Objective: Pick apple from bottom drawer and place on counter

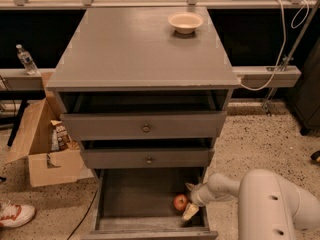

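1. The bottom drawer is pulled out, its flat grey floor exposed.
2. The apple lies on that floor, towards the drawer's right wall.
3. The gripper is low inside the drawer, just right of the apple, at the end of the white arm coming in from the lower right.
4. Its fingers are apart, one tip behind the apple and one in front; whether they touch it cannot be told.
5. The tabletop carries a cream bowl near its back right.
6. The two upper drawers stand partly open.
7. A cardboard box sits on the floor to the left.
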Controlling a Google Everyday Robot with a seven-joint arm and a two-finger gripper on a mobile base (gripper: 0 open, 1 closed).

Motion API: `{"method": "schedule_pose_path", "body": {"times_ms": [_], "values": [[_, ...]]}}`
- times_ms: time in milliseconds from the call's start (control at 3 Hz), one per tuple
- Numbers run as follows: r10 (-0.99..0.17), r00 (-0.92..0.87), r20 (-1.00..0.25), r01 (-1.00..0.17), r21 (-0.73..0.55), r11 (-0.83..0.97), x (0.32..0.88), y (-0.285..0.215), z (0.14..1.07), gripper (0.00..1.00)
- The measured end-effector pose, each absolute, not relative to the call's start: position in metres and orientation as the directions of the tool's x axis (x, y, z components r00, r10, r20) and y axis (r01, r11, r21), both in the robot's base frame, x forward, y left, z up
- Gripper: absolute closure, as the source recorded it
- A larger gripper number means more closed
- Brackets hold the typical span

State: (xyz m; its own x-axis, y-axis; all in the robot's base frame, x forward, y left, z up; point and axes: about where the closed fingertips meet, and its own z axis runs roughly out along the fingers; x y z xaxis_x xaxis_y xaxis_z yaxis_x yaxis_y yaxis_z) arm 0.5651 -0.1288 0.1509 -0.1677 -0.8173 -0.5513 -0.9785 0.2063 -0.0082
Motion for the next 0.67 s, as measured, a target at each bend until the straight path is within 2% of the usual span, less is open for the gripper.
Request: {"method": "schedule_pose_path", "body": {"times_ms": [333,667], "values": [[-0.817,-0.163,-0.553,-0.982,0.012,0.188,0.5614,-0.1187,0.1414,0.02],[-0.813,-0.156,-0.560,-0.985,0.025,0.172,0.5580,-0.1111,0.1351,0.32]]}}
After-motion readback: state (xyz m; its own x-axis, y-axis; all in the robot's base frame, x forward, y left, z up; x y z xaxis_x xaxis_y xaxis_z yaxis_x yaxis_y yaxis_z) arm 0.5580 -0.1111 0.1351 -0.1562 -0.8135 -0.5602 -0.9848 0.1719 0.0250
